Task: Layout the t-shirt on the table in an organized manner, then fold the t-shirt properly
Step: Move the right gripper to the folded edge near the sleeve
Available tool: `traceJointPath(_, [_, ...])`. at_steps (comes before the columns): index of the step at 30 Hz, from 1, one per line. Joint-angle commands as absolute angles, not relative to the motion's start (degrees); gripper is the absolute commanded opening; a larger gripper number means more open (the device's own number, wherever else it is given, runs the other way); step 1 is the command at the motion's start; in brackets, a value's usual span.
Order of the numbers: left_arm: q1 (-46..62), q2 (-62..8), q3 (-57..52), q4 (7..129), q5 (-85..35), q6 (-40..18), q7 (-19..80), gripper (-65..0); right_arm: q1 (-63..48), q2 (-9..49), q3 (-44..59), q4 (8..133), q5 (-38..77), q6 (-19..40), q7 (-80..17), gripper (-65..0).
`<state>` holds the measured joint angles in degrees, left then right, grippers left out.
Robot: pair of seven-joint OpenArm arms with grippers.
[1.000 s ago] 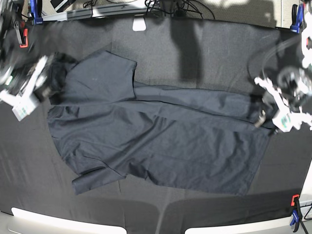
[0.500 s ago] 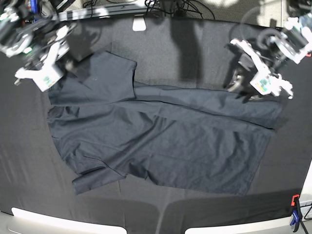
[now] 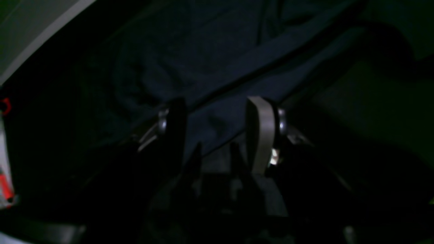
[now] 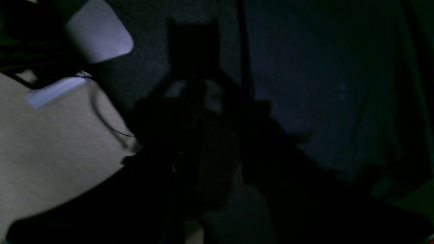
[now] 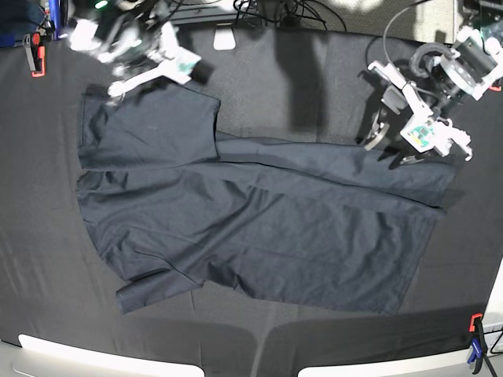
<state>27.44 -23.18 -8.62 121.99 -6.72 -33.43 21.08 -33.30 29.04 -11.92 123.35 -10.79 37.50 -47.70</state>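
The dark navy t-shirt (image 5: 251, 220) lies spread and wrinkled on the black table (image 5: 314, 86), with a long fold running across its upper half. My left gripper (image 5: 387, 148) hovers over the shirt's far right corner. In the left wrist view the left gripper (image 3: 217, 118) is open with nothing between its fingers, and the t-shirt (image 3: 203, 51) lies below it. My right gripper (image 5: 196, 72) is blurred at the far left, just beyond the shirt's upper sleeve. The right wrist view shows only a dark silhouette beside the t-shirt (image 4: 322, 84), so the jaws cannot be read.
A small white object (image 5: 225, 38) sits at the table's far edge, with cables behind it. An orange clamp (image 5: 31, 55) is at the far left corner. Another clamp (image 5: 475, 345) is at the near right. White strips (image 5: 102, 357) border the front edge.
My right arm swung from the shirt's left collar area up and rightward to the far edge. My left arm lifted off the shirt's right edge, then stayed nearly still.
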Motion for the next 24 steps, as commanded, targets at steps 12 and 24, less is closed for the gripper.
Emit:
traceJointPath(12, [27.5, -23.7, -9.0, 123.1, -6.0, -32.8, 19.7, -39.0, -28.9, 29.5, -16.2, 118.1, -19.6, 26.7, -46.9, -48.1])
traceJointPath(24, [27.5, -23.7, -9.0, 123.1, -6.0, -32.8, 19.7, -39.0, -27.4, 29.5, -16.2, 118.1, -14.4, 31.5, -45.4, -48.1])
